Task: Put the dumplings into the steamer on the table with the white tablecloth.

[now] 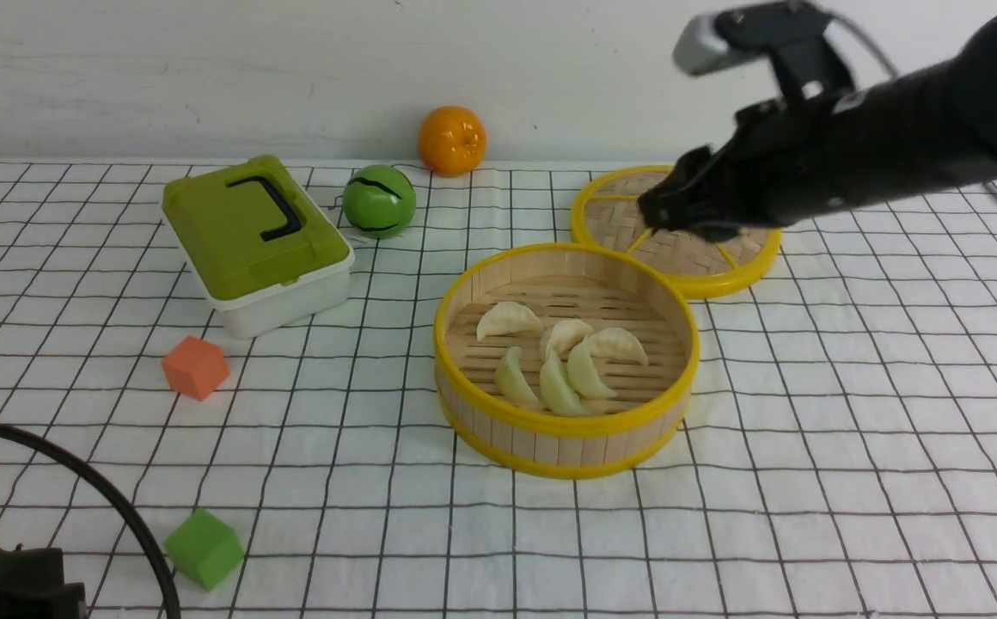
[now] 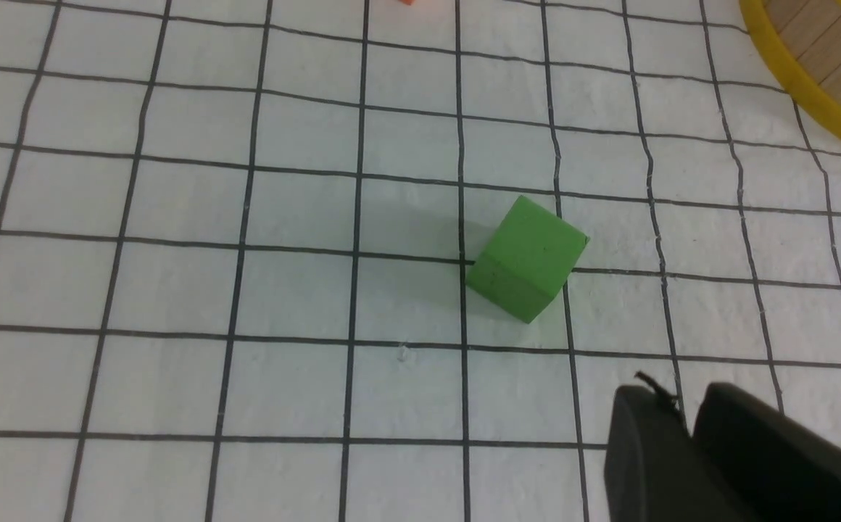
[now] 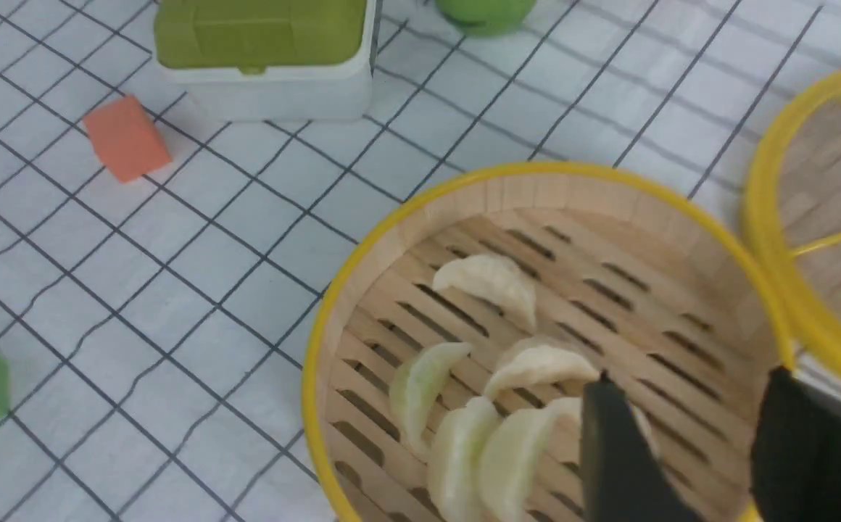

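Starting at the table's (image 1: 851, 430) left near corner, your left gripper (image 2: 689, 435) hovers just beside the green cube (image 2: 527, 257), jaws nearly together and empty, parked out of the way so the right arm has room.

Toward the middle, the steamer (image 1: 565, 430) stands upright on the white tablecloth (image 1: 335, 481), open side up so things can be dropped in. The dumplings (image 1: 560, 357) lie inside on its slatted floor: six by my count, none left on the cloth. They cluster at the near side, and most have their long axes running roughly from the near edge to the far edge, curved backs outward; the farthest lies more crosswise.

On the right, your right gripper (image 1: 662, 211) hangs above the steamer's far rim, in front of the lid (image 1: 722, 275), with a moderate gap and nothing between the jaws, which suggests the last drop is done.
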Controlling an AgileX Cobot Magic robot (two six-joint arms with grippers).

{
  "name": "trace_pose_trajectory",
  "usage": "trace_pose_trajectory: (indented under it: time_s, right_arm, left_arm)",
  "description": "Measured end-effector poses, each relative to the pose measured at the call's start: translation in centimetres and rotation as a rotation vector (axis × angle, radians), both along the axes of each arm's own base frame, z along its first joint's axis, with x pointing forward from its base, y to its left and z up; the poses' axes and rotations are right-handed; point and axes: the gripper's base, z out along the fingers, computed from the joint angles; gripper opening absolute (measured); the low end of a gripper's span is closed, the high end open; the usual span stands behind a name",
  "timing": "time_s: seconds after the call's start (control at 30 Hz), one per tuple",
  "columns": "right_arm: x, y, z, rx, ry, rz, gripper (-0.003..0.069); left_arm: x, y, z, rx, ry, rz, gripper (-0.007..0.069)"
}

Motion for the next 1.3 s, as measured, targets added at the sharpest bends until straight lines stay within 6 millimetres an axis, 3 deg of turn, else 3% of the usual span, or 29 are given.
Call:
trace_pose_trajectory:
  time_s: [0.07,0.13,0.2,0.23,0.33,0.43,0.57,0.6,0.63,0.67,0.7,0.77,0.97,1.13,1.3]
  right_arm:
    - [-2.9,-1.5,3.2,-0.088,-0.081,-0.008,0.0074]
    - [-5.7,-3.2,5.5,-0.161,-0.121,-0.052,0.0001]
    - [-7.8,-4.6,6.9,-0.203,-0.14,-0.115,-0.0017]
    - [-9.8,-6.0,7.9,-0.23,-0.154,-0.196,-0.002]
    - [-13.8,-8.8,8.1,-0.237,-0.177,-0.369,-0.002]
    - [-17.7,-10.9,6.1,-0.202,-0.222,-0.494,-0.002]
    - [-21.4,-12.0,1.4,-0.095,-0.33,-0.52,-0.002]
    - [-22.2,-12.0,-0.5,-0.03,-0.361,-0.506,-0.002]
    - [-22.6,-11.9,-2.1,-0.001,-0.365,-0.493,-0.002]
    - [-22.7,-11.8,-1.9,0.015,-0.381,-0.49,-0.002]
    - [-23.3,-11.5,-4.1,0.091,-0.412,-0.455,-0.0018]
    - [-23.7,-11.1,-6.0,0.179,-0.434,-0.413,-0.0017]
    - [-24.0,-9.6,-9.7,0.31,-0.481,-0.267,-0.0013]
    - [-24.4,-9.0,-11.6,0.31,-0.504,-0.182,-0.0011]
    - [-25.1,-9.9,-12.4,0.278,-0.5,-0.246,-0.0011]
  left_arm:
    - [0.0,0.0,0.0,0.0,0.0,0.0,0.0104]
    - [0.0,0.0,0.0,0.0,0.0,0.0,0.0104]
    - [0.0,0.0,0.0,0.0,0.0,0.0,0.0107]
    - [0.0,0.0,0.0,0.0,0.0,0.0,0.0108]
    - [0.0,0.0,0.0,0.0,0.0,0.0,0.011]
    - [0.0,0.0,0.0,0.0,0.0,0.0,0.0111]
    - [0.0,0.0,0.0,0.0,0.0,0.0,0.0113]
    - [0.0,0.0,0.0,0.0,0.0,0.0,0.0115]
    - [0.0,0.0,0.0,0.0,0.0,0.0,0.0116]
    - [0.0,0.0,0.0,0.0,0.0,0.0,0.0116]
    - [0.0,0.0,0.0,0.0,0.0,0.0,0.0118]
    - [0.0,0.0,0.0,0.0,0.0,0.0,0.0121]
    - [0.0,0.0,0.0,0.0,0.0,0.0,0.0125]
    - [0.0,0.0,0.0,0.0,0.0,0.0,0.0129]
    - [0.0,0.0,0.0,-0.001,0.0,0.0,0.0136]
